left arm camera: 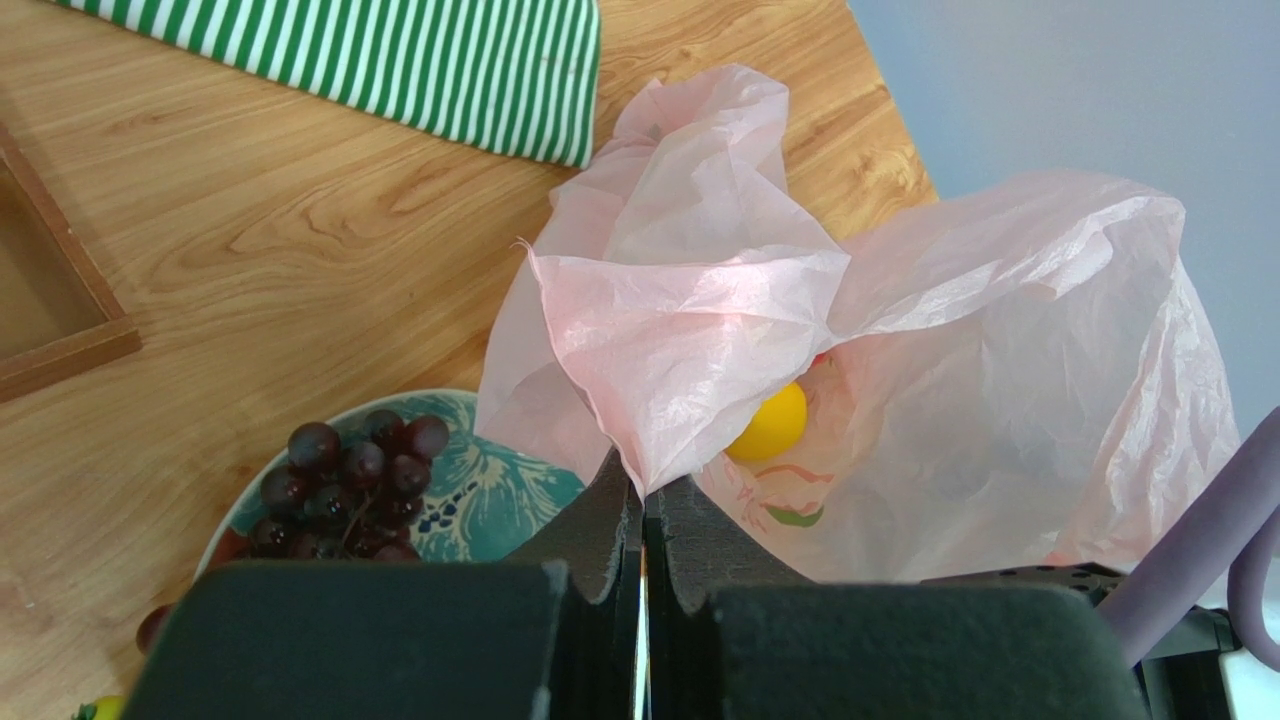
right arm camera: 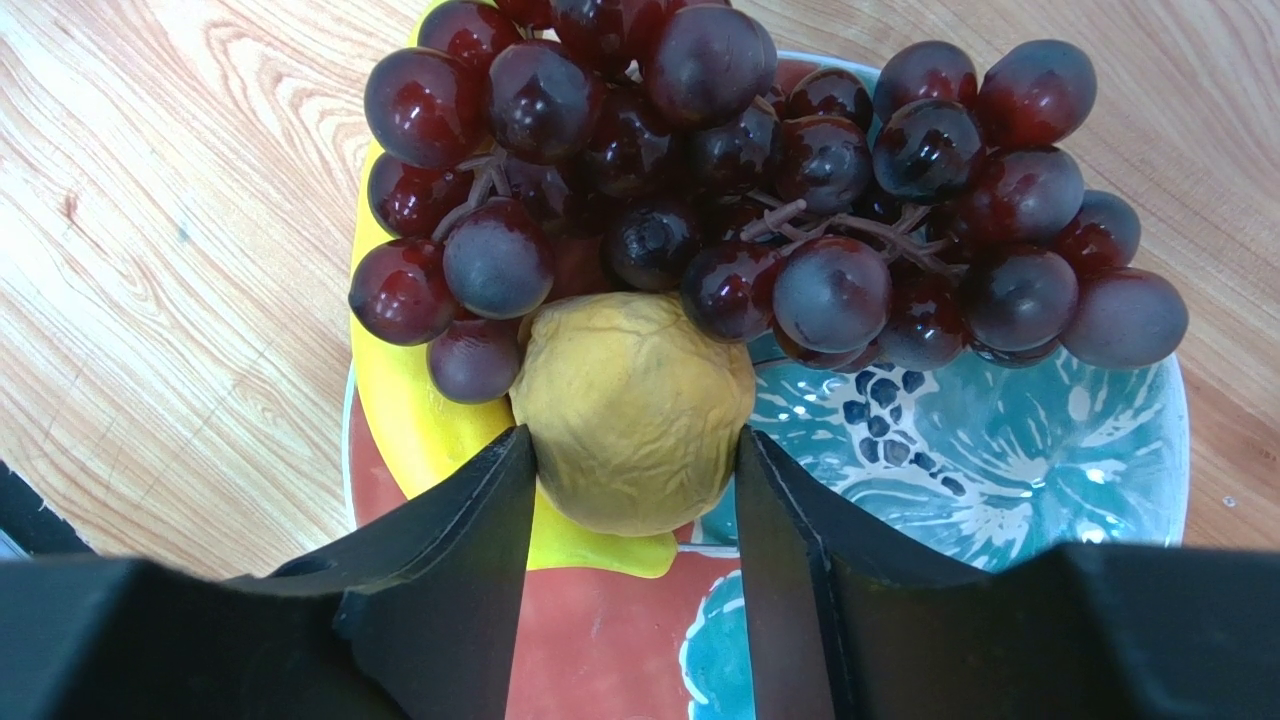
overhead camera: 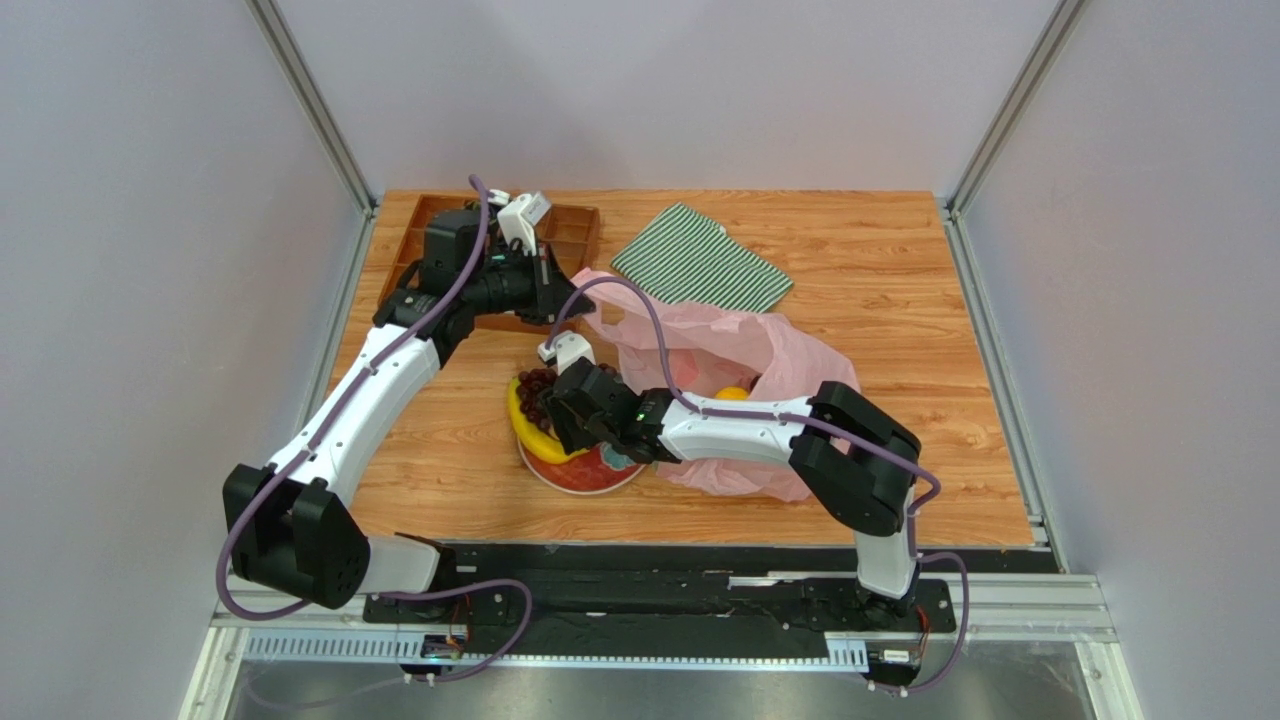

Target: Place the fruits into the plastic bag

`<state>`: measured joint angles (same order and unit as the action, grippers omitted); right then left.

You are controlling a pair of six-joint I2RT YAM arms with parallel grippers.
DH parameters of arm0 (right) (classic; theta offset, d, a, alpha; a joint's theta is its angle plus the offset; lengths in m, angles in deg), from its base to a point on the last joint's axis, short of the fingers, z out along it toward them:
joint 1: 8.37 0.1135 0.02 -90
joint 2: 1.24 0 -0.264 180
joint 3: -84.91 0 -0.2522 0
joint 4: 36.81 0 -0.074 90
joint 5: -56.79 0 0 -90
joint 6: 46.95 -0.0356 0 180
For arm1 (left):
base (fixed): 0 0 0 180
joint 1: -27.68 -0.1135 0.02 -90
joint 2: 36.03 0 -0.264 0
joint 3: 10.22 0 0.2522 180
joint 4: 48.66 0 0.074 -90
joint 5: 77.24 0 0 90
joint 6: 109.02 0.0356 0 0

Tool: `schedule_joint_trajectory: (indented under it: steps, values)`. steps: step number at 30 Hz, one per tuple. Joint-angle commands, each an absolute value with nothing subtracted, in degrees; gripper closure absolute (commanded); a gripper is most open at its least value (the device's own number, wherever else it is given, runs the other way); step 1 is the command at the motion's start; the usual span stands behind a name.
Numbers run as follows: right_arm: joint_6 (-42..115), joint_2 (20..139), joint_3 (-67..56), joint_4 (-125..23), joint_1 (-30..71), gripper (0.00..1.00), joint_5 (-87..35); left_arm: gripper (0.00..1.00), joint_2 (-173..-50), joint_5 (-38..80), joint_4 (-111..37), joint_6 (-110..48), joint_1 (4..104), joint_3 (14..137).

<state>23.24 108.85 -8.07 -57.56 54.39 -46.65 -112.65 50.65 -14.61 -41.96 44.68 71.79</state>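
The pink plastic bag lies right of the red plate with its mouth lifted. My left gripper is shut on the bag's edge and holds it up; a small yellow fruit shows inside. On the plate lie a dark grape bunch, a yellow banana and a wrinkled yellow fruit. My right gripper has both fingers pressed against the sides of that wrinkled fruit, which still rests on the plate. From above, the right gripper sits over the plate's left part.
A green-and-white striped cloth lies behind the bag. A shallow wooden tray sits at the back left, under the left wrist. Grey walls and metal rails bound the table on both sides.
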Motion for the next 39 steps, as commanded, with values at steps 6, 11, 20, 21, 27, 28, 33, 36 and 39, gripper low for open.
schedule_joint_trajectory:
  steps: [6,11,20,21,27,28,33,36,39]
  values:
    - [24.94,104.68,-11.44,-57.96,53.85,0.77,-47.19,1.0,-110.13,54.6,-15.65,-42.13,45.44,72.1]
    - [33.63,93.27,-21.0,-52.96,60.6,0.81,-49.29,1.0,-110.13,54.69,-15.74,-42.13,45.44,72.1]
    - [35.05,69.88,-26.31,-50.31,63.88,0.83,-54.38,1.0,-110.3,54.43,-15.74,-42.22,45.44,72.01]
    - [34.79,68.47,-26.13,-50.4,63.62,0.83,-55.09,1.0,-110.3,54.43,-15.74,-42.13,45.44,72.01]
    - [24.8,64.77,-23.76,-65.49,53.17,0.83,-60.28,1.0,-110.21,54.51,-15.74,-42.22,45.44,72.01]
    - [23.64,64.86,-23.84,-69.34,51.85,0.83,-60.2,1.0,-110.13,54.34,-15.65,-42.13,45.44,71.92]
    - [20.38,63.01,-25.34,-76.31,49.55,0.83,-64.41,1.0,-110.3,54.07,-15.57,-42.13,45.44,71.92]
    - [18.36,62.4,-26.04,-79.92,47.53,0.83,-67.13,1.0,-110.3,54.25,-15.74,-42.04,45.44,71.92]
    - [18.62,64.66,-26.13,-81.95,47.18,0.83,-70.65,1.0,-110.21,54.25,-15.83,-42.05,45.44,71.92]
